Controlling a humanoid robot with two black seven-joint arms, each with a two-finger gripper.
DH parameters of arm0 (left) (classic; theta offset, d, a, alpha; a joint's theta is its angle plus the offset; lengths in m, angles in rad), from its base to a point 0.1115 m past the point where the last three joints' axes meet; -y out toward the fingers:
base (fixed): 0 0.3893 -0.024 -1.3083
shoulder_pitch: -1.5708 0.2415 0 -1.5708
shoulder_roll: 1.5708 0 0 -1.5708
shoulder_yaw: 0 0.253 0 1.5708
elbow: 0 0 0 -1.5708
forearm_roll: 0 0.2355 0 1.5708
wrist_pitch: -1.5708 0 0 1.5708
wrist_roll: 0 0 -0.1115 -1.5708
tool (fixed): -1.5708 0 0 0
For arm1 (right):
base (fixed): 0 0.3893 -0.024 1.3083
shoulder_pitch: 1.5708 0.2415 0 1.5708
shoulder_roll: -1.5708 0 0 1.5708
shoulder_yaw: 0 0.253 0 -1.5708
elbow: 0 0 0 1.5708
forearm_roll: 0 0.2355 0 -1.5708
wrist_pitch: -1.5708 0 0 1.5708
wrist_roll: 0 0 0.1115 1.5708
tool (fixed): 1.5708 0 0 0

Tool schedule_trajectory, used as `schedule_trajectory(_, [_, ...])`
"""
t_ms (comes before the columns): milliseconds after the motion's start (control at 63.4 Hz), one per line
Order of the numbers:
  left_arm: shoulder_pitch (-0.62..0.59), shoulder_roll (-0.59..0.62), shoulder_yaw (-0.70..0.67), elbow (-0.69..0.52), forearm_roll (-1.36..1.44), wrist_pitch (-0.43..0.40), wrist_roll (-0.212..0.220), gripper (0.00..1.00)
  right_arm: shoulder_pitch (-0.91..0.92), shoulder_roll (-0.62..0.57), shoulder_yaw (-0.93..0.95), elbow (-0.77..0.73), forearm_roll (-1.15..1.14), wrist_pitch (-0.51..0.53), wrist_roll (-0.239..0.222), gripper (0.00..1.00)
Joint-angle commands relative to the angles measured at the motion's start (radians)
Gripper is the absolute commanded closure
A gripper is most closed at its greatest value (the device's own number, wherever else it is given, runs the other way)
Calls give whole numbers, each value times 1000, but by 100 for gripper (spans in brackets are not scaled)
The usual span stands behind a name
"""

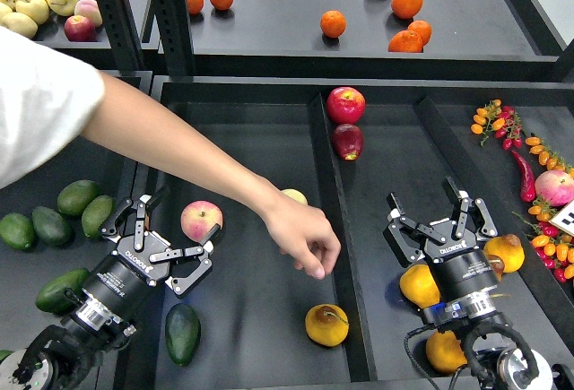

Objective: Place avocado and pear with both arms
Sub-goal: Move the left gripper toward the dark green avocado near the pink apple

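A person's arm [179, 152] reaches in from the upper left of the frame across the dark tray [242, 139], its hand [305, 239] hanging over the tray's centre right, fingers pointing down.

My left arm comes up from the lower left. Its gripper [166, 238] sits left of centre with its fingers spread wide and nothing between them. A peach [201, 221] lies just past the fingertips, to the upper right. The avocado [182, 333] lies on the tray floor below and slightly right of this gripper, near the bottom edge, apart from the fingers.

My right arm rises from the lower right. Its gripper [439, 215] is spread open as well, empty, pointing toward the top of the frame.

The pear [326, 325] rests at lower centre, just below the hand and against the tray's divider, well left of the right gripper and well right of the left one.

More avocados [54, 220] lie in the left compartment, and oranges [408, 22] lie on the upper shelf.
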Motion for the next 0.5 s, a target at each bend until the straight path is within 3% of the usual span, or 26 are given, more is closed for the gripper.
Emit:
schedule_trajectory(0, [21, 0, 0, -10, 0, 0, 3, 1, -4, 0, 1, 2, 0, 0, 0, 0])
schedule_trajectory(489, [50, 0, 8, -18, -3, 0, -3, 0, -10, 0, 0, 4, 0, 3, 0, 0])
